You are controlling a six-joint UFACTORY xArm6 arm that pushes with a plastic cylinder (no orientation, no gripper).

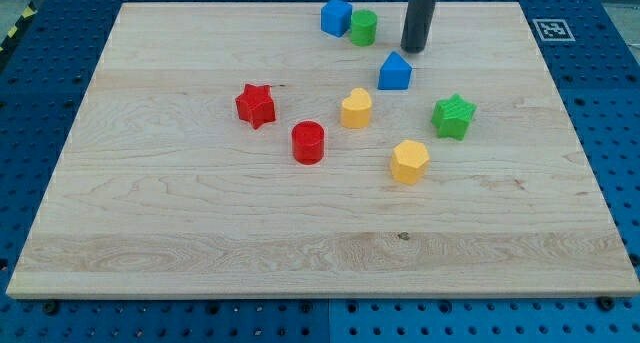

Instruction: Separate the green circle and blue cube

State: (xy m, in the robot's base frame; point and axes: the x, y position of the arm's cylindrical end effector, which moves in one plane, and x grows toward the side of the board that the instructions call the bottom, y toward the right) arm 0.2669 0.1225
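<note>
On the blue pegboard bench: wooden board (200, 213), light grain, fills most of the view; it carries every block I can see.
Bench: blue pegboard (610, 103) shows round the board edges; a black-and-white marker tag (551, 29) sits off the board's top right corner.
Rod: dark, upright, comes down from the view's top; my tip (414, 49) sits on the board near the top edge. No jaws on this rig, so nothing to spread, press or pinch; just a bare rod end.
Tip vs blocks: my tip stands to the view's right of the green circle, near it but apart, and just above the blue pentagon-like block. I cannot tell if it touches that one.
Yellow hexagon (409, 161): lowest block, right of centre.
Green star (453, 116): furthest to the view's right.
Red star (255, 105): furthest to the view's left.
Red cylinder (308, 142): down-right of the red star, near it.
Yellow heart (356, 108): between red cylinder and blue pentagon-like block.
Blue pentagon-like block (395, 72): shape not fully clear to me.
Blue cube (336, 16): top of board, left member of the task pair.
Green circle (363, 27): just beside the blue cube on its right, touching or all but touching.
</note>
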